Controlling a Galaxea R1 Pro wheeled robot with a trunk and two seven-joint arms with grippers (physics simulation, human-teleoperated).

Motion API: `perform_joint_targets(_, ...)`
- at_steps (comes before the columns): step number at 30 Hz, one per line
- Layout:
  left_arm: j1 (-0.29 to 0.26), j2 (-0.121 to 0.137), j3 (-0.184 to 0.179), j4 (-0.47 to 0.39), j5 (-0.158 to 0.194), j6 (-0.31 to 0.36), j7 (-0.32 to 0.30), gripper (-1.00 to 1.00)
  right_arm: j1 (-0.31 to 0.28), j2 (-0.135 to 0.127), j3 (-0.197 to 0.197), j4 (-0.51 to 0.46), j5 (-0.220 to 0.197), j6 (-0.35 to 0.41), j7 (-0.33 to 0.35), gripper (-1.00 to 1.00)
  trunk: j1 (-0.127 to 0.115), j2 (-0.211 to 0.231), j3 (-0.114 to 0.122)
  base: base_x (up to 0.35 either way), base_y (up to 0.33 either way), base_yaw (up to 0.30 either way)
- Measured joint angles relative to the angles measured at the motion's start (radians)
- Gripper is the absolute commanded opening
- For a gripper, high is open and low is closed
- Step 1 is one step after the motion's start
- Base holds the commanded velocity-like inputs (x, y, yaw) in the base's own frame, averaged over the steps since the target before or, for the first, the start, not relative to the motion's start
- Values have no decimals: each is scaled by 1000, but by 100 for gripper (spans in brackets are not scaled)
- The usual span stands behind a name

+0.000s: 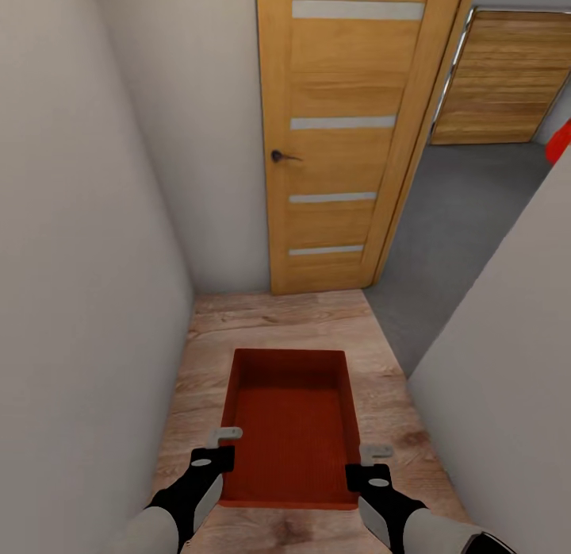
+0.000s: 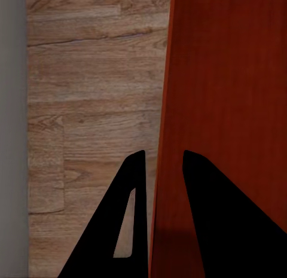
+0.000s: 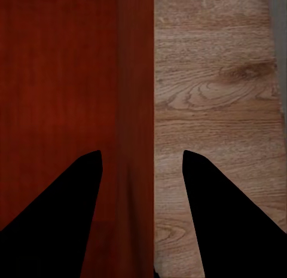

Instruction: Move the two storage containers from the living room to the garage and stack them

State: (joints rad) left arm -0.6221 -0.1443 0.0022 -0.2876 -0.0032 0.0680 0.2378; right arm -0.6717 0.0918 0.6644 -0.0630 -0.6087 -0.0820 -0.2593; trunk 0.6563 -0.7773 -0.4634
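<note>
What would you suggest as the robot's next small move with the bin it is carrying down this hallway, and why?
Probably roll forward and bear right, towards the grey floor. The bin hangs between both grippers, left and right, each straddling a side wall, over wood planks. The wooden door ahead stands swung open beside the opening on the right, so that way looks passable.

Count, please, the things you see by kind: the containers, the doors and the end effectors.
Orange-red containers: 1, the held container; a red patch at the right edge is too cut off to tell.
Wooden doors: 2, the near door and the far door.
End effectors: 2, left end effector and right end effector.
Total: 5.
</note>
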Motion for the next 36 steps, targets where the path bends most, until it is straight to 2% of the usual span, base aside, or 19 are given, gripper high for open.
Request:
perform_joint_targets(23,0,0,-2,-2,1,0,0,-100,0,-1,1,-2,-1,-1,0,-100,0,0,0,321,0,0)
perform_joint_targets(36,0,1,-3,-3,3,-2,0,-100,0,-1,2,-4,-2,-1,-1,-100,1,0,0,38,0,0)
